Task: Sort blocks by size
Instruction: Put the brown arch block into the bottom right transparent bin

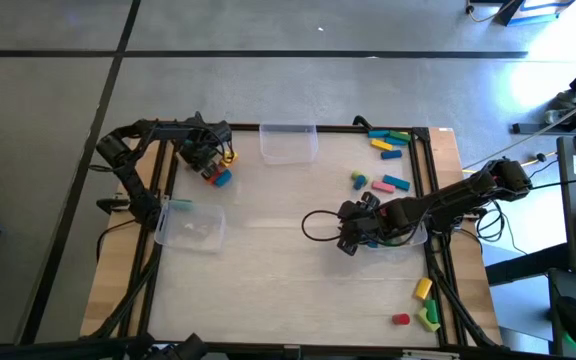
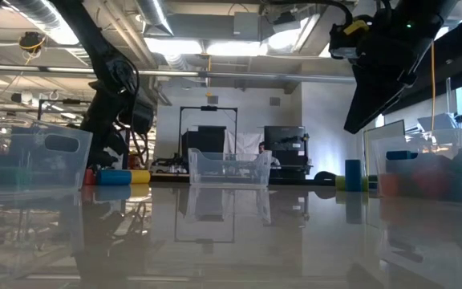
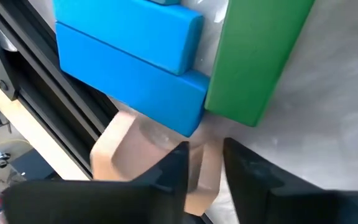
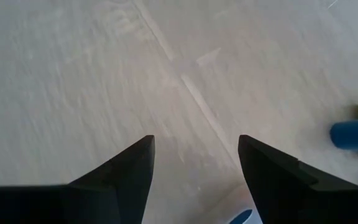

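The left gripper (image 3: pixel 204 165), fingers narrowed around a pale tan block (image 3: pixel 120 149) beside blue (image 3: pixel 129 56) and green (image 3: pixel 257 56) ones at the table's far-left corner, seems mid-pick and next needs a lift toward a bin (image 1: pixel 190 225), while the right gripper (image 4: pixel 194 165) hovers spread over bare table.

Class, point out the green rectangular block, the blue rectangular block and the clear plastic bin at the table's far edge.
green rectangular block (image 3: pixel 253 56), left wrist view, broad face.
blue rectangular block (image 3: pixel 126 59), left wrist view, side face.
clear plastic bin (image 1: pixel 288 143), high view, floor.

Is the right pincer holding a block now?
No, the right pincer is open above bare table, with nothing between its fingers.
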